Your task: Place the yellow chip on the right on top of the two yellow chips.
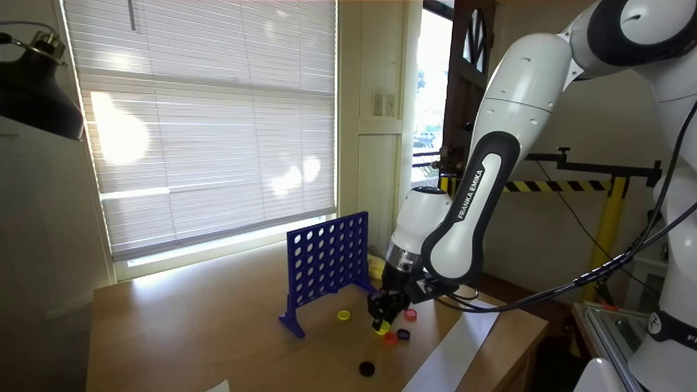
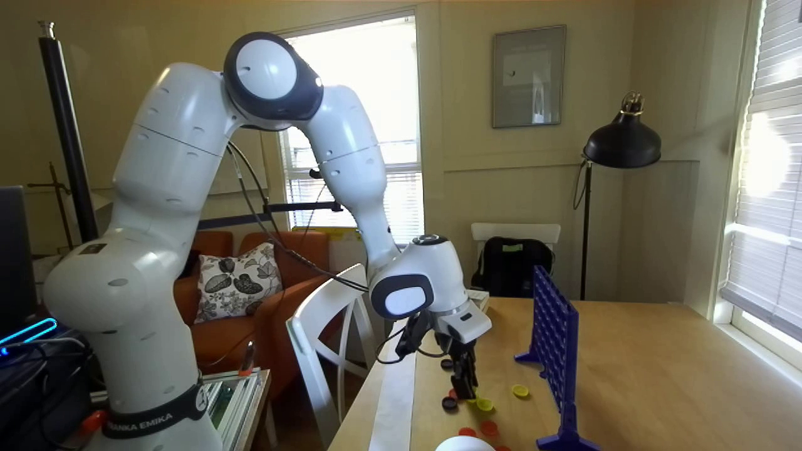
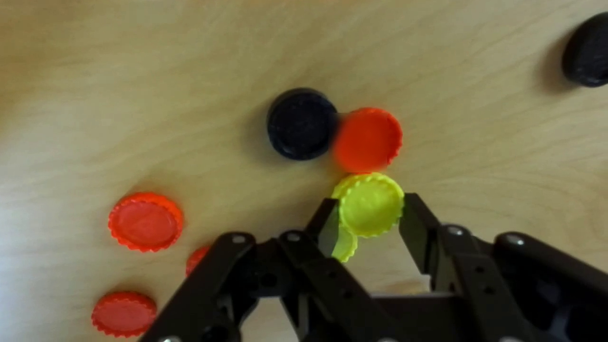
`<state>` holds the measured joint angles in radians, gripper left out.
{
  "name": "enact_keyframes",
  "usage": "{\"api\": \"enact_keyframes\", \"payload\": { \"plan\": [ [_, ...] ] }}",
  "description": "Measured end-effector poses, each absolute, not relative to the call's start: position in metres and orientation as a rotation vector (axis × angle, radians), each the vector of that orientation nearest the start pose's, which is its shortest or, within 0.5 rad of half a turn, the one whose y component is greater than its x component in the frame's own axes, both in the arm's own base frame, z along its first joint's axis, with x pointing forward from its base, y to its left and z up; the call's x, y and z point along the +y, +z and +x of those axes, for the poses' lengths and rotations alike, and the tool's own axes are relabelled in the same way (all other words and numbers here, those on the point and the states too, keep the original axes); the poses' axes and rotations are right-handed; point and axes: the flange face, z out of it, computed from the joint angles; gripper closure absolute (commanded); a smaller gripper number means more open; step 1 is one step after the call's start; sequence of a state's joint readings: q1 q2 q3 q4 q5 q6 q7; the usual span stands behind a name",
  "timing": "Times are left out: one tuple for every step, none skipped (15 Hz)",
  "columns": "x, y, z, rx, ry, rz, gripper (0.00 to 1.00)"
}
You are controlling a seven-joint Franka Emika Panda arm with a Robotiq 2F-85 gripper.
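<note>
A yellow chip [image 3: 373,209] was pinched by its rim in the gripper [image 3: 371,199], low at the table [image 1: 190,337].
In the wrist view, a second yellow chip [image 3: 346,246] was partly seen at the held one's edge; whether the two touched could not be told. A red chip [image 3: 368,140] was seen just beside the held chip, with a black chip [image 3: 301,124] next to it. Another yellow chip [image 1: 343,315] was shown apart, between the gripper and the blue grid board [image 1: 328,258], in both exterior views.
</note>
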<state>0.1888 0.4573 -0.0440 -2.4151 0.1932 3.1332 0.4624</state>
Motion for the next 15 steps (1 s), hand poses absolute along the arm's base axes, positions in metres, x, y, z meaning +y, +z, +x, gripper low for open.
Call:
{"api": "enact_keyframes", "payload": {
  "plan": [
    [0.0555,0.1517,0.5043,0.755,-0.381,-2.935,0.86],
    [0.0557,0.1521,0.5051,0.755,-0.384,-2.933,0.86],
    [0.0560,0.1525,0.5060,0.754,-0.387,-2.932,0.86],
    [0.0564,0.1528,0.5070,0.753,-0.390,-2.930,0.86],
    [0.0567,0.1530,0.5080,0.753,-0.393,-2.929,0.86],
    [0.0569,0.1529,0.5086,0.752,-0.394,-2.929,0.86],
    [0.0569,0.1525,0.5089,0.752,-0.394,-2.929,0.86],
    [0.0569,0.1522,0.5090,0.752,-0.393,-2.929,0.86],
    [0.0569,0.1518,0.5090,0.753,-0.392,-2.930,0.86],
    [0.0568,0.1514,0.5090,0.753,-0.392,-2.930,0.86],
    [0.0568,0.1510,0.5089,0.753,-0.391,-2.930,0.86],
    [0.0568,0.1506,0.5088,0.753,-0.390,-2.931,0.86],
    [0.0567,0.1505,0.5088,0.753,-0.390,-2.931,0.86],
    [0.0567,0.1504,0.5088,0.753,-0.389,-2.931,0.86],
    [0.0567,0.1504,0.5088,0.753,-0.389,-2.931,0.86]
  ]
}}
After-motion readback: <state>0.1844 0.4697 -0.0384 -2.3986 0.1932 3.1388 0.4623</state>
